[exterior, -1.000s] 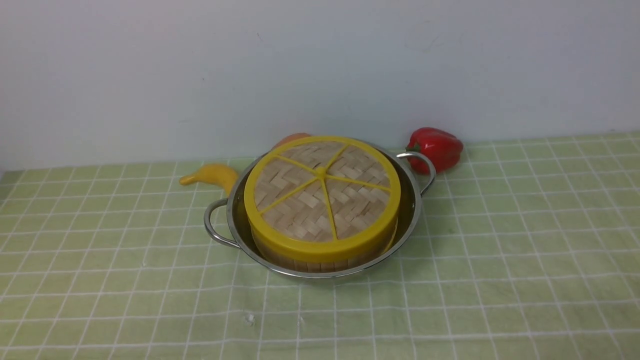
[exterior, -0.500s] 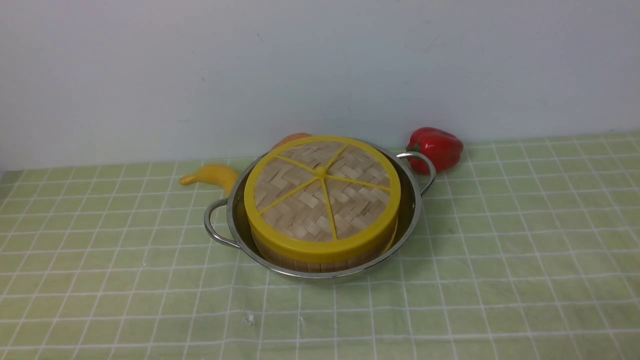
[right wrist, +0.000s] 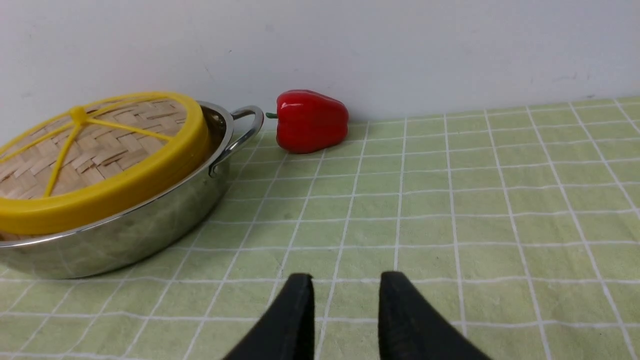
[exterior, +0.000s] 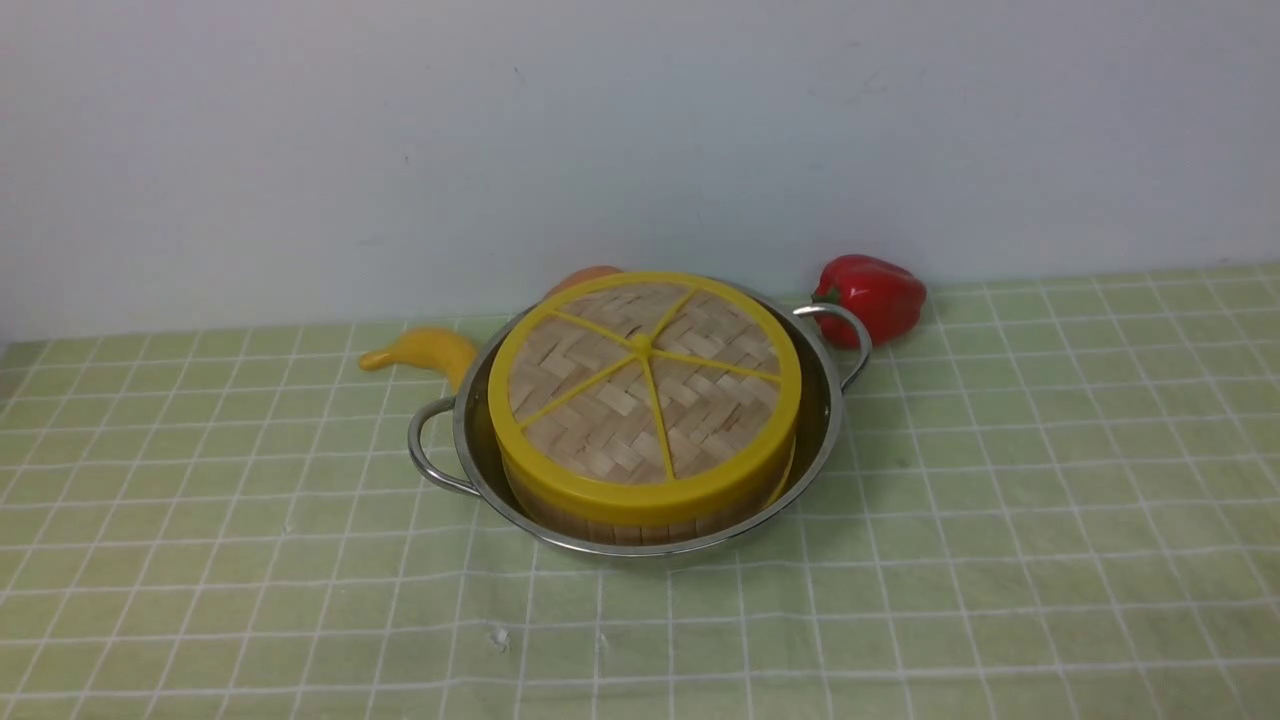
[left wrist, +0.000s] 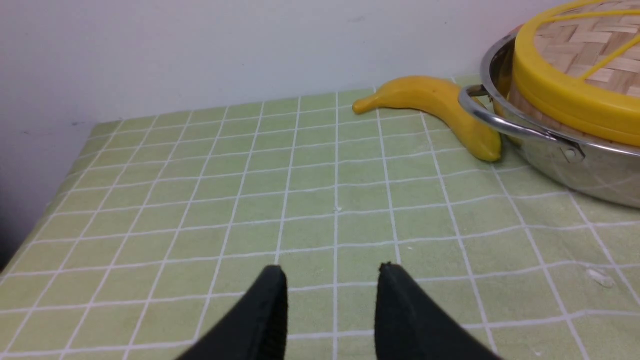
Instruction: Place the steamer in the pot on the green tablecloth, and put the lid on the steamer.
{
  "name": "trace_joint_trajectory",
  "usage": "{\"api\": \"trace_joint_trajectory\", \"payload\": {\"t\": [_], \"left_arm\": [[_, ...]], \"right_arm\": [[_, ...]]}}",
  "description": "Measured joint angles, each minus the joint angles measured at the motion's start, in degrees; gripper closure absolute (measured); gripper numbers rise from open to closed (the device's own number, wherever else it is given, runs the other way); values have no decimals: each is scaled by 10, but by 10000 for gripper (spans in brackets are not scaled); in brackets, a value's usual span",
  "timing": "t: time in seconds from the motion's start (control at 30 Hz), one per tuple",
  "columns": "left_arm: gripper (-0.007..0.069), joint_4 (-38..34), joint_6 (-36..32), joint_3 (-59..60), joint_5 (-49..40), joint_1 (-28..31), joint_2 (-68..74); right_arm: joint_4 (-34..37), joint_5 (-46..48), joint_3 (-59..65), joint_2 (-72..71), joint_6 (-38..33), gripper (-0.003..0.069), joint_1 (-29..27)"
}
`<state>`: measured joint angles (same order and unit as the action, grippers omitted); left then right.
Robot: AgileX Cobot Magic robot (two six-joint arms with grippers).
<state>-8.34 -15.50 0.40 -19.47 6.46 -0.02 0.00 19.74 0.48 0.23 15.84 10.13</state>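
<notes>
The pot (exterior: pixel 822 425) sits mid-table on the green tablecloth (exterior: pixel 1000 520). Inside it stands the steamer (exterior: pixel 640 530), of which only a strip of slatted wall shows. The lid (exterior: pixel 645 385) lies flat on top and hides the steamer's contents. Neither gripper appears in the front view. In the left wrist view my left gripper (left wrist: pixel 331 269) hovers low over bare cloth, open and empty, well short of the pot (left wrist: pixel 575 170) and lid (left wrist: pixel 575 100). In the right wrist view my right gripper (right wrist: pixel 347 275) is open and empty over cloth, beside the pot (right wrist: pixel 140 230) and lid (right wrist: pixel 100 150).
A yellow banana (exterior: pixel 425 350) lies against the pot's far left side by the wall. A red bell pepper (exterior: pixel 875 295) sits at the far right, near the pot's handle (exterior: pixel 850 340). An orange object (exterior: pixel 585 275) peeks out behind the lid. The cloth's left edge (left wrist: pixel 45 210) drops off.
</notes>
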Motion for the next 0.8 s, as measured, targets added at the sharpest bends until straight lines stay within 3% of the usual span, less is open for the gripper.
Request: {"api": "trace_joint_trajectory", "payload": {"t": [0.47,0.8], "left_arm": [[382,0,0,0,0,0,0],[382,0,0,0,0,0,0]], "right_arm": [[-32,0,0,0,-66,420,0],[-32,0,0,0,-71,419,0]]}}
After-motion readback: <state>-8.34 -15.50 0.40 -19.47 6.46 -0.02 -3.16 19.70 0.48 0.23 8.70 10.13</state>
